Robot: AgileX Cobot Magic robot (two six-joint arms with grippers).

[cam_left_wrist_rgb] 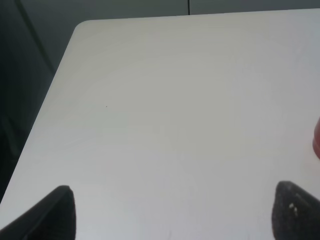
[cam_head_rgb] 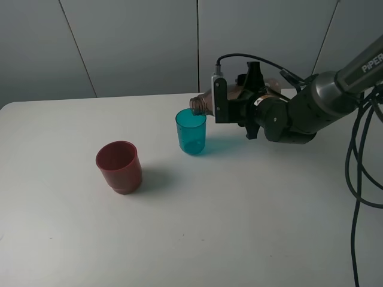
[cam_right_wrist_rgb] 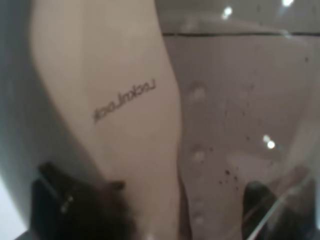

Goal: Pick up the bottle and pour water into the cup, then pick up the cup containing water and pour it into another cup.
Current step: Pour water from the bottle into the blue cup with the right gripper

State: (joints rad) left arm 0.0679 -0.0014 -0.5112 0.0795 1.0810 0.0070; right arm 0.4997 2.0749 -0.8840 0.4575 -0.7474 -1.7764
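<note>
Smoky plastic bottle point(cam_head_rgb: 200, 104), clamped level in the right end effector point(cam_head_rgb: 236, 98), its mouth above the teal tumbler point(cam_head_rgb: 191, 133) for pouring.

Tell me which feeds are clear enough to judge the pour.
High view: sharp, evenly lit, soft shadows right of the teal cup and red cup, bottle mouth readable. Right wrist view: bottle fills the frame, blurred, with glare spots; no use for the pour. Left wrist view: mostly bare table, slightly soft.
</note>
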